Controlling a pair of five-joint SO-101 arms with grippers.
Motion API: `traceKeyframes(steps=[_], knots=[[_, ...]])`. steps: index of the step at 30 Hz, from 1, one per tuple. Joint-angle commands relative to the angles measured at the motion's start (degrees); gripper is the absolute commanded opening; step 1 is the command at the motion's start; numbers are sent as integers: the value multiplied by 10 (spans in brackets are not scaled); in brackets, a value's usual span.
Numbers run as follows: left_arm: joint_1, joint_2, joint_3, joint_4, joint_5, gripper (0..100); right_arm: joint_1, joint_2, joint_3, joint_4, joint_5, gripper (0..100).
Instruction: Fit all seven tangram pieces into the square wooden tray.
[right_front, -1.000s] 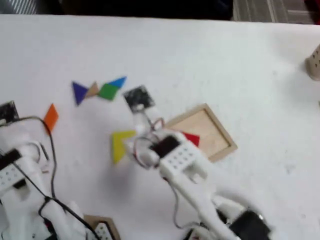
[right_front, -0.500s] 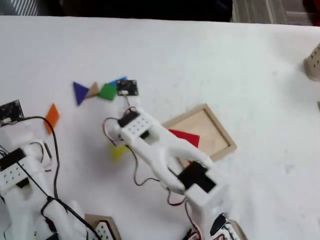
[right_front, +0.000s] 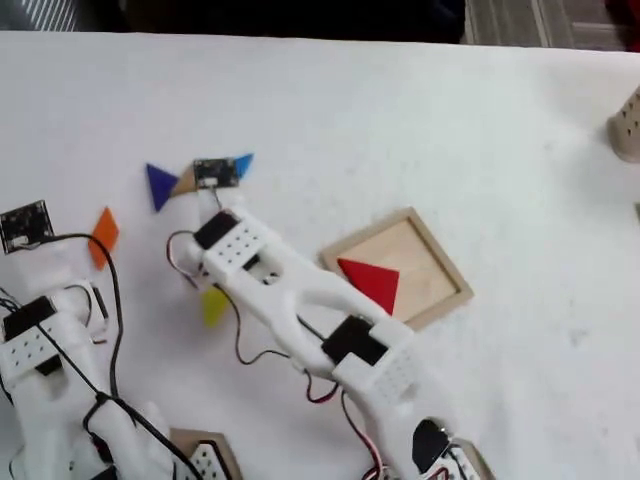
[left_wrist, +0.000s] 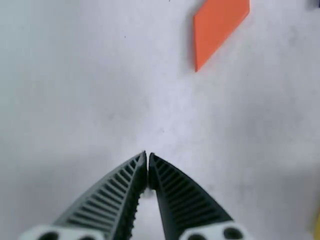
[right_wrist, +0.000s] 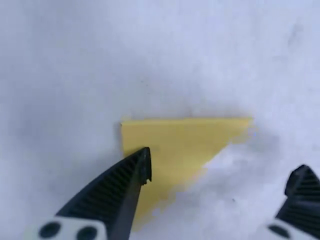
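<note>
My right gripper (right_wrist: 222, 172) is open just above the table, its fingers on either side of the yellow triangle (right_wrist: 185, 140). In the high view the right arm (right_front: 235, 250) covers most of that yellow triangle (right_front: 213, 305). A red triangle (right_front: 372, 280) lies inside the square wooden tray (right_front: 442, 252). Purple (right_front: 158, 185), tan (right_front: 185, 182) and light blue (right_front: 243, 163) pieces lie in a row at the back left. My left gripper (left_wrist: 148, 157) is shut and holds nothing, close to the orange parallelogram (left_wrist: 220, 27) (right_front: 102, 235).
The left arm (right_front: 40, 330) stands at the front left with its cable looping beside it. A tan pegged object (right_front: 628, 125) sits at the right edge. A wooden block (right_front: 205, 450) lies at the front edge. White table stretches behind and right of the tray.
The right arm swung left from the tray to the yellow triangle, leaving the red triangle uncovered in the tray. Its marker board now hides the green piece. The left arm barely shifted.
</note>
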Motion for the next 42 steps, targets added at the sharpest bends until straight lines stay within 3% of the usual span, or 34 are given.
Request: traceKeyframes(steps=[1, 9, 14, 21, 23, 27, 29, 36, 42], knots=[[7, -16, -5, -11, 5, 24, -7, -54, -7, 11, 0, 407], [-11, -15, -7, -26, 19, 24, -49, -49, 24, -29, 29, 407], [-11, -15, -7, -26, 27, 24, -30, 7, 29, -73, 32, 406], [-11, -15, -4, -26, 27, 24, -22, 26, 1, -34, 32, 397], [-11, -15, -4, -26, 27, 24, -21, 26, 1, -34, 32, 336], [-11, -15, -3, -26, 26, 24, 10, 27, 1, -25, 38, 114], [-11, -15, -3, -26, 26, 24, 44, 26, 3, -14, 75, 58], [-8, -15, -3, -25, 26, 24, 156, 22, 3, 32, 92, 48], [-8, -15, -2, -25, 26, 24, 185, 3, 5, 46, 96, 20]])
